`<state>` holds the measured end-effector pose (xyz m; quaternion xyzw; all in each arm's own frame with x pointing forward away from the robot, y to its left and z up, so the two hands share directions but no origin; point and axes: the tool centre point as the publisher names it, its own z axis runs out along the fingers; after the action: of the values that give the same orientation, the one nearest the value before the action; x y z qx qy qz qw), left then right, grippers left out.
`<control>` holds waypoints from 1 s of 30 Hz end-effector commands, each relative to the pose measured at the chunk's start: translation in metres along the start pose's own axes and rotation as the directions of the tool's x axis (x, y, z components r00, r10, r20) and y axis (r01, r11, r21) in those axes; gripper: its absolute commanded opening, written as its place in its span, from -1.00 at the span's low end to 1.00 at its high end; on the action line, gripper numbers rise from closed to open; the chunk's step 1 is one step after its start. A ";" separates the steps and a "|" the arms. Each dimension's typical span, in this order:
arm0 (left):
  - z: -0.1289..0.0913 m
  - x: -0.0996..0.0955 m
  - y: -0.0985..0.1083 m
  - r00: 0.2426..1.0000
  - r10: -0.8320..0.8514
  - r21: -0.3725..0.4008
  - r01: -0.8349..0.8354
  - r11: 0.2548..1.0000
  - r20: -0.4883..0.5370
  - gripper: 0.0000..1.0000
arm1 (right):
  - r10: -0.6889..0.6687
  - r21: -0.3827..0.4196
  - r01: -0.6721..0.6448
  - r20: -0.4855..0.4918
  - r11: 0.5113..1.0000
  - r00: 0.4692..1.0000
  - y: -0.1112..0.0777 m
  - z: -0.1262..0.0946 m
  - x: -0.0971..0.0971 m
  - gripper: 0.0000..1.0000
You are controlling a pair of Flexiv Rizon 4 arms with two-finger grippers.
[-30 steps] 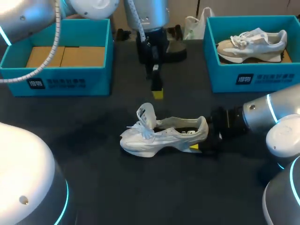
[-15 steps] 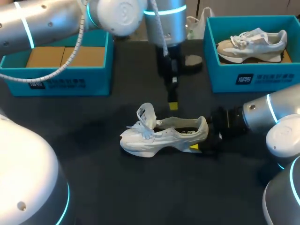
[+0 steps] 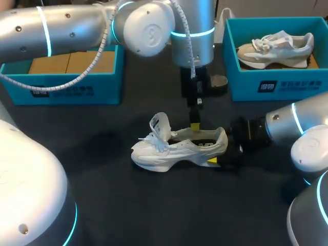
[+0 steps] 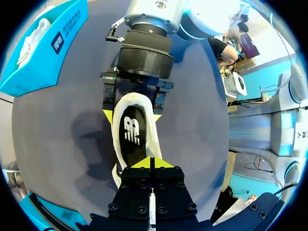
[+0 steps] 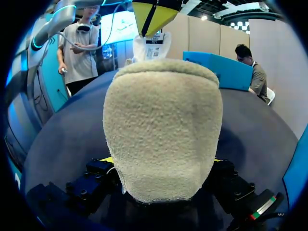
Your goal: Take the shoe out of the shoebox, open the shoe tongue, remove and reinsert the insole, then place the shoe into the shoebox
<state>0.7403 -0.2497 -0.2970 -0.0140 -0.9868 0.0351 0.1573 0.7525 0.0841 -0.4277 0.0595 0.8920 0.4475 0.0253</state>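
Filling R wrist view, shoe (image 5: 163, 130) heel hides own tips; L wrist view shows right gripper (image 4: 133, 116) clamping heel. Left gripper (image 4: 150, 162) tips pressed together, empty, over insole (image 4: 132, 137); shoe on table (image 3: 128, 205).

The counter (image 3: 102, 195) has a dark, matte top. At its far right corner stands a teal cardboard box (image 3: 277, 87), open at the top, with a dark printed logo and lettering on its front wall. Inside it lies 1 sneaker (image 3: 274, 48) in beige and pale grey with white laces, resting on its sole, toe toward the box's left wall. Just left of that box hangs a dark part of the left arm with a greyish top, partly hidden and too unclear to name.
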 end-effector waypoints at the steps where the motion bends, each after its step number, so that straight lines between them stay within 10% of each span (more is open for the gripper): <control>1: 0.000 -0.002 -0.003 1.000 0.001 -0.005 -0.001 1.000 -0.003 -1.00 | 0.001 0.006 -0.001 0.001 1.000 1.000 -0.003 0.004 -0.002 -1.00; 30: 0.013 -0.007 0.002 1.000 0.020 0.057 -0.019 0.998 -0.011 -1.00 | 0.001 0.006 -0.001 0.001 1.000 1.000 -0.003 0.004 -0.002 -1.00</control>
<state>0.7432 -0.2555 -0.3025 -0.0188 -0.9864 0.0454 0.1571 0.7525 0.0841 -0.4278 0.0595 0.8919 0.4475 0.0253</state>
